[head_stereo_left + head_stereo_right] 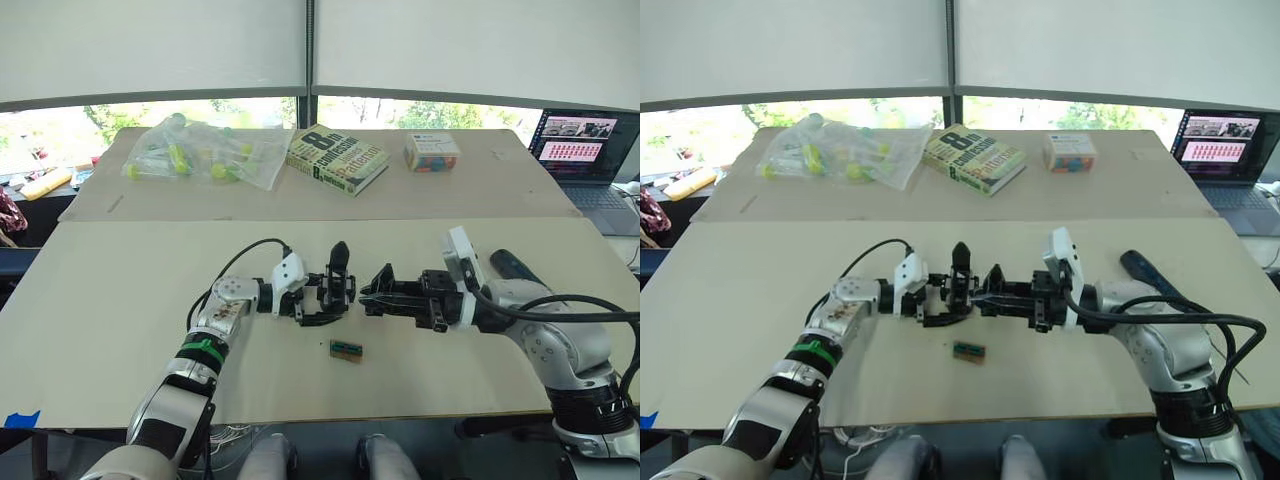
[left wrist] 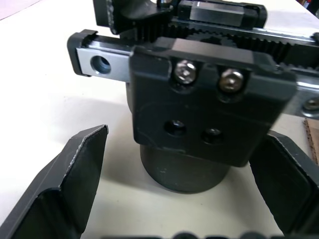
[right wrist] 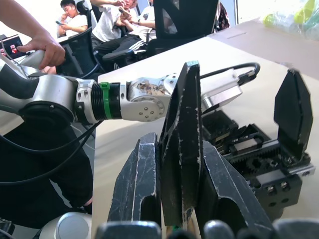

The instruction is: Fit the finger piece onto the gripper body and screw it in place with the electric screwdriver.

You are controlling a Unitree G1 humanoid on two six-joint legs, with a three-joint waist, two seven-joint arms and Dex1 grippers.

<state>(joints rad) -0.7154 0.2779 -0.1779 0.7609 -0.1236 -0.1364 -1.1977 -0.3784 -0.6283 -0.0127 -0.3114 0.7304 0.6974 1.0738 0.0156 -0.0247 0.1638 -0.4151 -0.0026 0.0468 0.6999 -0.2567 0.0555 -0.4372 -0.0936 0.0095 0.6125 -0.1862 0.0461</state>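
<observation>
Both arms reach in over the middle of the bench point(image 1: 120, 330), forearms low and near level, claws pointing toward each other.

Left claw point(image 1: 318, 303): spread wide, one finger point(image 2: 70, 184) to either side of the gripper body point(image 1: 337, 290). In the left wrist view there is bench surface between each finger and the body's round base, so the claw brackets the body without clamping it.

Gripper body: stands upright on the bench at mid-width, nearer the front edge than the back, its pointed black finger sticking up. The left wrist view shows a toothed rail and a black plate with two bright screws and two dark holes.

Right claw point(image 1: 375, 297): closed on the finger piece point(image 3: 182, 149), a thin black wedge pinched upright between the two fingers, its tip just beside the gripper body; whether they touch cannot be told.

Electric screwdriver point(image 1: 1148, 273): lies on the bench toward the right edge, behind the right forearm, ungripped.

A small green-and-black block point(image 1: 346, 348) lies on the bench just in front of the claws.
</observation>
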